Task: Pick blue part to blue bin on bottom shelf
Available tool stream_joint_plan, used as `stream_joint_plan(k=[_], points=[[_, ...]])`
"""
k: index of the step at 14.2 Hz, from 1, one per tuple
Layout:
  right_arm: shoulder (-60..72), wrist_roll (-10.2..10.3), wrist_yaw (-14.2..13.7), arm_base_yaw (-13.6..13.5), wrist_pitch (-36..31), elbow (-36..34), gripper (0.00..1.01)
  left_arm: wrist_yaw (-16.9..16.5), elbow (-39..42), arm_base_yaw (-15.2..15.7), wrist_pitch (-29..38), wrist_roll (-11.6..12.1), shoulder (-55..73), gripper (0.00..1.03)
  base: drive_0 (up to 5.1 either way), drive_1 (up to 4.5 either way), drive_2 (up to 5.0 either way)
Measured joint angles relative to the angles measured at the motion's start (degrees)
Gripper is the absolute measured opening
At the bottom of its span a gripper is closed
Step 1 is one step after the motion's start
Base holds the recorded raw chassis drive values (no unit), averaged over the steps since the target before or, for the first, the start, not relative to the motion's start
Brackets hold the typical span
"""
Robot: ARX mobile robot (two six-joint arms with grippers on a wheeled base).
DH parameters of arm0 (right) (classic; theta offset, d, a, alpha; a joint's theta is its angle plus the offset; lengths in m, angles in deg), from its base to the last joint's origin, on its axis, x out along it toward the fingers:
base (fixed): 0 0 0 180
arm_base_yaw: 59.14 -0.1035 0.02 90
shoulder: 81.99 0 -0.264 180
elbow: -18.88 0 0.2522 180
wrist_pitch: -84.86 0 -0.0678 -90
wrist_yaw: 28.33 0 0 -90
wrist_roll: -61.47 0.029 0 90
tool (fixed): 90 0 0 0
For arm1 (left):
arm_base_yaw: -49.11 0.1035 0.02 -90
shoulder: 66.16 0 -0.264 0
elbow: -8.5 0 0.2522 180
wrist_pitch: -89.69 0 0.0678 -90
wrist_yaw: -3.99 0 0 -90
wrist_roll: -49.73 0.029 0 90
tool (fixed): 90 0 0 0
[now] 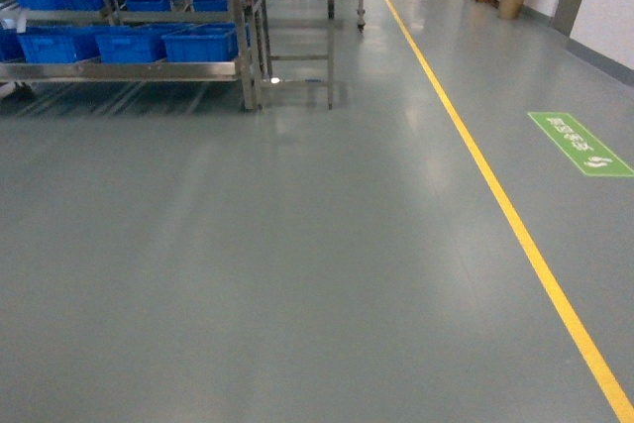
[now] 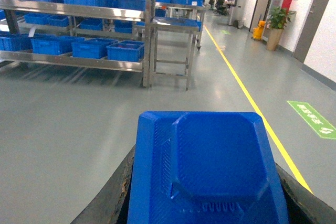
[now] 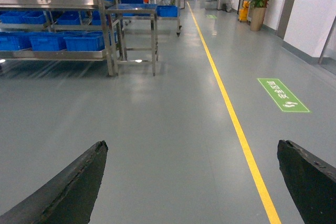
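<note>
Already clamped between the left gripper's (image 2: 207, 203) jaws at lower centre of the left wrist view, the blue part (image 2: 205, 169) looks light, rigid, slick moulded plastic, best held by its flat sides, while the right gripper (image 3: 191, 182) gapes empty.

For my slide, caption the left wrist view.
Left pincer carries blue part toward distant bottom shelf.
</note>
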Motion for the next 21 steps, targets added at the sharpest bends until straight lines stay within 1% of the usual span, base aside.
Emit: stream_joint_plan(k=[21], points=[[0.0, 0.0, -0.02, 0.0, 0.04, 0.0, 0.98, -0.02, 0.02, 0.09, -0.07, 0.0, 0.04, 0.44, 0.0, 4.22, -4.2]])
